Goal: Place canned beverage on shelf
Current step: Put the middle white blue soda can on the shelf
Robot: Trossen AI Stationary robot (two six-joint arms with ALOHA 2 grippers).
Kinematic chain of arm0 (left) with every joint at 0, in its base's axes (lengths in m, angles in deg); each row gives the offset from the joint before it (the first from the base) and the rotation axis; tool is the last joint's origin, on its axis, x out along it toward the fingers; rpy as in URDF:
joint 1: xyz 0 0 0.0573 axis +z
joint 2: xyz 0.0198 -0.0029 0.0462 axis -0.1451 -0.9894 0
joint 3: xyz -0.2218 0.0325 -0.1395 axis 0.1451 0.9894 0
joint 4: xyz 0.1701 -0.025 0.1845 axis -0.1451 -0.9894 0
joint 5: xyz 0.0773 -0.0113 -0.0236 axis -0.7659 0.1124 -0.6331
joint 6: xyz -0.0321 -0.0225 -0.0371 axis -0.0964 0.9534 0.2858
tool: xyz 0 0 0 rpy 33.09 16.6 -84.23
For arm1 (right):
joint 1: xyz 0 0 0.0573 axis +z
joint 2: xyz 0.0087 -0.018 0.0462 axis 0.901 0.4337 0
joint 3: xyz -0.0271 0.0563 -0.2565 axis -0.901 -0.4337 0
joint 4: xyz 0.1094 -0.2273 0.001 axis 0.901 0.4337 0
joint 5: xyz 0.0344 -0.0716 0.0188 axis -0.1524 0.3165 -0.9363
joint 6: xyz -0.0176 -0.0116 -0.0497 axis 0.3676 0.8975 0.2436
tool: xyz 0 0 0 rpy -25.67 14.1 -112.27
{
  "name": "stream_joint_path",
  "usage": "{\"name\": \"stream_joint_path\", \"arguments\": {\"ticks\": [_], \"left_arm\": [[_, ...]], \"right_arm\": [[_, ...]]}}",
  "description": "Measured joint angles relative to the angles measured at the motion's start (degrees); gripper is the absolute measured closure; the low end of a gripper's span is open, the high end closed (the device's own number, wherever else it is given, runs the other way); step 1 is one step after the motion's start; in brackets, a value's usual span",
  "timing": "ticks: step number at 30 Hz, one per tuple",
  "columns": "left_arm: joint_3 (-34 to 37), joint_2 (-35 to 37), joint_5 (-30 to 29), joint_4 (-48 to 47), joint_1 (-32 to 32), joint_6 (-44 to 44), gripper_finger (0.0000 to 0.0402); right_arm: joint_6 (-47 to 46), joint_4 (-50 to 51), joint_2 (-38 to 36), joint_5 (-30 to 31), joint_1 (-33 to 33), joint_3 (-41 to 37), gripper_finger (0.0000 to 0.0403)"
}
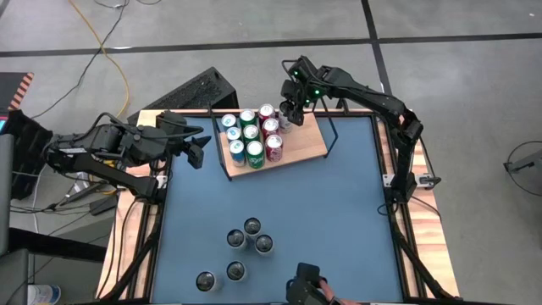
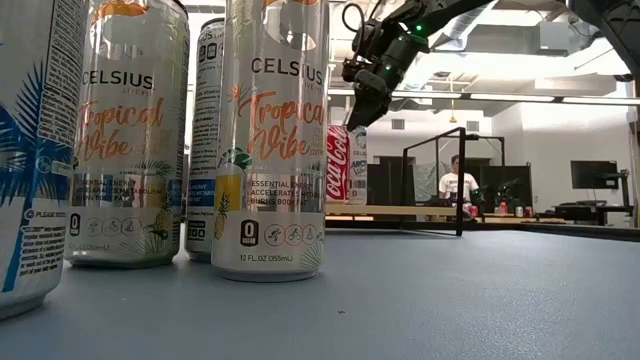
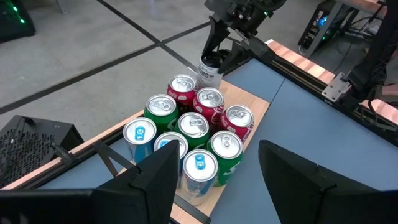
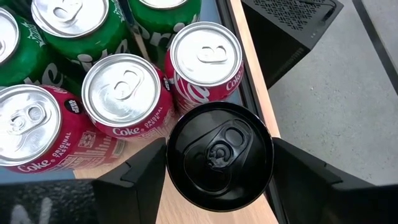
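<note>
Straddling the black-topped can (image 4: 219, 155) w/ fingers apart, upper centre of high view, right gripper (image 1: 290, 108) needed straight lift off shelf (image 1: 306, 140); left gripper (image 1: 196, 152) idle, open.

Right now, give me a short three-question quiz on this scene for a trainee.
1. How many cans make up the packed block on the shelf?
2. True or false: the left tool holds a can.
3. The black-topped can under the right tool stands nearest which cans? A red, B blue, C the loose ones at the table's near end.
Key: 1 nine; 2 false, it is open and empty; 3 A.
</note>
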Motion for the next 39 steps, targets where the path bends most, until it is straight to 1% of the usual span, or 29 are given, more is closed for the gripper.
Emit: {"name": "stream_joint_path", "arguments": {"ticks": [39], "left_arm": [[0.0, 0.0, -0.4, -0.4, 0.0, -0.2, 0.0196]], "right_arm": [[2.4, -0.4, 0.0, -0.3, -0.1, 0.0, 0.0141]]}}
